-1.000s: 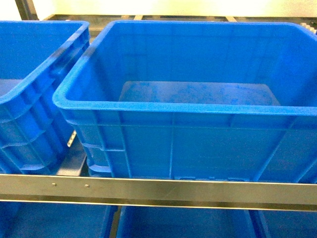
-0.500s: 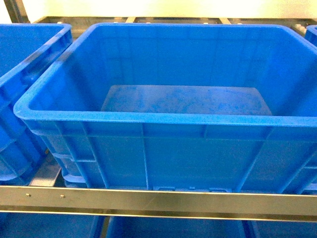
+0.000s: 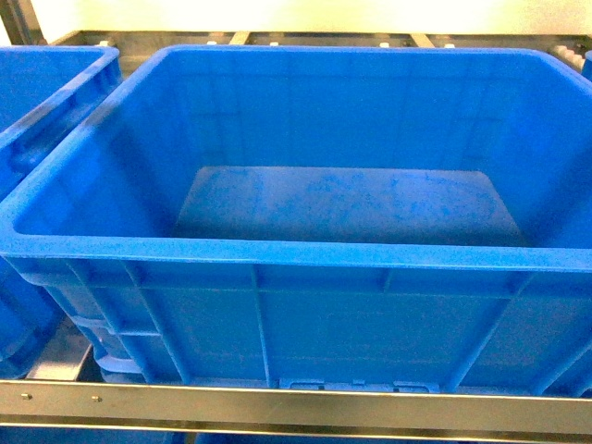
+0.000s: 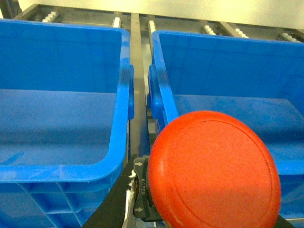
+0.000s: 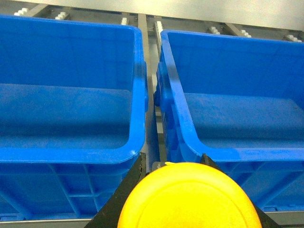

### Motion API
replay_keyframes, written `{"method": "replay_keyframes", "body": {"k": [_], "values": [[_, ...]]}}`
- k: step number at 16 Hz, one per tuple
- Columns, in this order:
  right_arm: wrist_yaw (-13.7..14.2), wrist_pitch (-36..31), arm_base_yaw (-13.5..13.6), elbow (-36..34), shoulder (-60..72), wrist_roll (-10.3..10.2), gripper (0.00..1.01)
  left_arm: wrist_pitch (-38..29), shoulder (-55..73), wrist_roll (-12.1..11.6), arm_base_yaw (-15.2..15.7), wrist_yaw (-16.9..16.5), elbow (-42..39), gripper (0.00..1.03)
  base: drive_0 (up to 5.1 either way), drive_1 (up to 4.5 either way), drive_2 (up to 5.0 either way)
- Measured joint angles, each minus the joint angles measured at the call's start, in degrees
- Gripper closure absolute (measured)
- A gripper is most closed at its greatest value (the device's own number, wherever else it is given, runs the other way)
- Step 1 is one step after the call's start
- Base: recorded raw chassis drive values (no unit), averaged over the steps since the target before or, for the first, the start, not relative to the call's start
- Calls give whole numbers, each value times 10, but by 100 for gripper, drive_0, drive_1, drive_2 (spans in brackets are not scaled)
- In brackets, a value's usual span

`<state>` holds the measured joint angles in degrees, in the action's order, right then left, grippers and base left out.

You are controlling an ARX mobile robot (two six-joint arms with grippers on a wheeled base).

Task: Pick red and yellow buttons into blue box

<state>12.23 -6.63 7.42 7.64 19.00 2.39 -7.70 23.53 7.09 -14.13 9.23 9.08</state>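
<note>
The blue box (image 3: 305, 259) fills the head view, sitting on a roller rack behind a metal front rail (image 3: 296, 407), and its inside holds nothing visible. A second blue crate (image 3: 46, 102) stands just beside its left wall, with a narrow gap of rack between them. In the left wrist view the red button (image 4: 213, 171) looms large in the foreground, its round cap facing the camera and its black base (image 4: 141, 190) showing at the lower left; the left end effector (image 4: 204, 209) is pinched on it, one dark finger (image 4: 111, 206) visible below, in front of the box's near rim. In the right wrist view the yellow button (image 5: 190, 197) sits likewise between the two dark fingers (image 5: 130, 183) of the right end effector (image 5: 190, 209), held before the gap between two blue crates.
</note>
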Motion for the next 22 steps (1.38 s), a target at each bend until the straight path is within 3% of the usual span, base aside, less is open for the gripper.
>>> {"method": "replay_keyframes", "body": {"k": [5, 8, 10, 12, 15, 17, 19, 21, 22], "values": [[-24, -33, -3, 15, 51, 2, 73, 0, 0, 0, 0, 0, 0, 71, 497, -244, -244], [-43, -71, -2, 87, 135, 2, 73, 0, 0, 0, 0, 0, 0, 71, 497, -244, -244], [-56, -95, 18, 167, 221, 2, 73, 0, 0, 0, 0, 0, 0, 71, 497, -244, -244], [-77, -99, 66, 246, 332, 19, 73, 0, 0, 0, 0, 0, 0, 71, 0, 0, 0], [-99, -57, 97, 329, 439, 25, 73, 0, 0, 0, 0, 0, 0, 71, 0, 0, 0], [-110, -37, 121, 365, 499, 35, 73, 0, 0, 0, 0, 0, 0, 71, 0, 0, 0], [-148, 20, 142, 407, 579, 54, 73, 0, 0, 0, 0, 0, 0, 71, 0, 0, 0], [-150, 34, 152, 423, 632, 76, 73, 0, 0, 0, 0, 0, 0, 71, 0, 0, 0], [-153, 46, 153, 436, 655, 77, 73, 0, 0, 0, 0, 0, 0, 71, 0, 0, 0]]}}
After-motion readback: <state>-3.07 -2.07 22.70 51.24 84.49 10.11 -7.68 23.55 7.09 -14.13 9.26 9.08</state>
